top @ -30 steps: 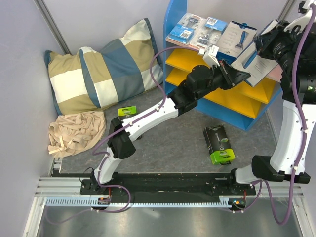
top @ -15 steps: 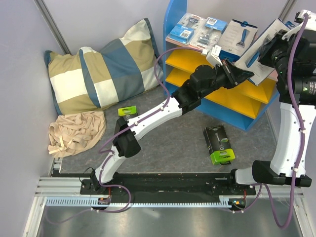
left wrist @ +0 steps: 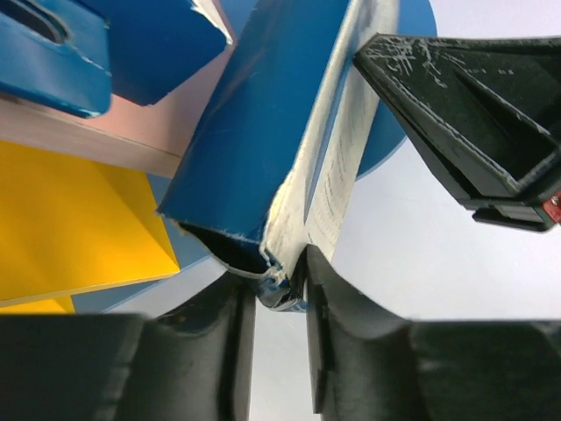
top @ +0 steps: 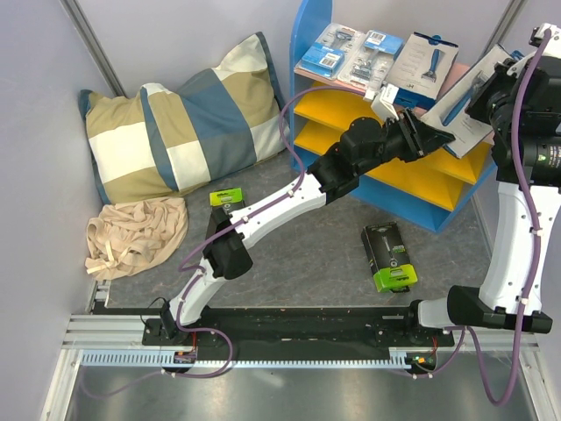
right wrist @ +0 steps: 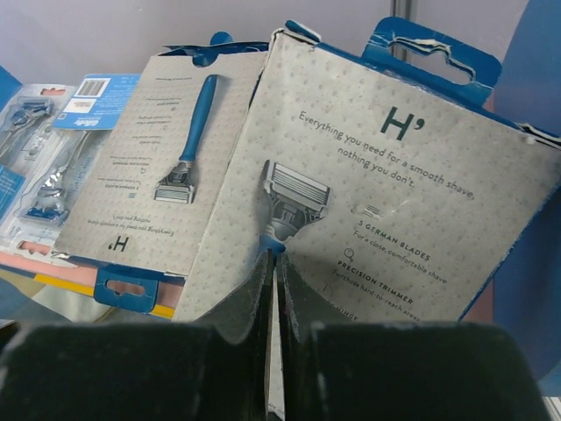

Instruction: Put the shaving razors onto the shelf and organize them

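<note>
Right gripper [right wrist: 273,282]: I'm pressing the flat white razor box's face with shut fingers.
Aiming to land it flat, squared beside the matching white box [right wrist: 162,175].

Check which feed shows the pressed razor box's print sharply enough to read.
Right wrist: white razor box evenly lit, print crisp, only the fingers blurred. Left wrist: box too close, side print soft. Top external: even light, print too small.
</note>
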